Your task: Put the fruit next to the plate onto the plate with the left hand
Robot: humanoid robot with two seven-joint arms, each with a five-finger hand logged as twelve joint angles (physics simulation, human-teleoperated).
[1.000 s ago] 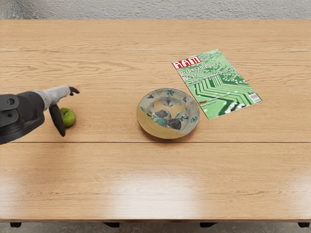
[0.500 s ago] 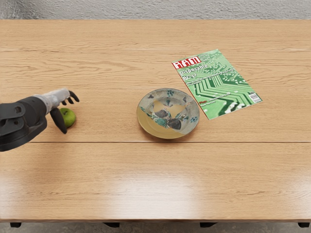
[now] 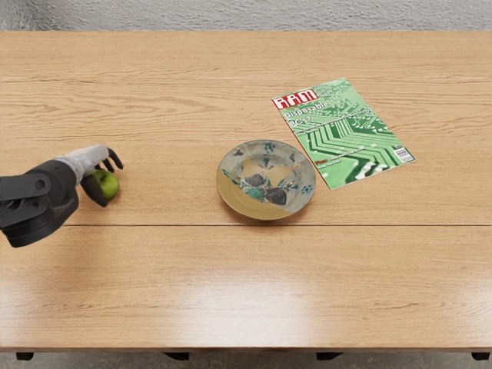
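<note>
A small green apple rests on the wooden table, well to the left of the patterned plate. My left hand comes in from the left edge and wraps the apple. Its fingers curl over the far side and the thumb lies against the near left side. The hand covers part of the fruit. The plate has nothing on it. The right arm is out of view.
A green magazine lies flat behind and to the right of the plate, its corner close to the plate's rim. Bare wood stretches between the apple and the plate.
The left hand has dropped lower and drawn in on the apple. Its fingers, spread wide a second ago, have curled around the fruit. The apple has stayed in place.
</note>
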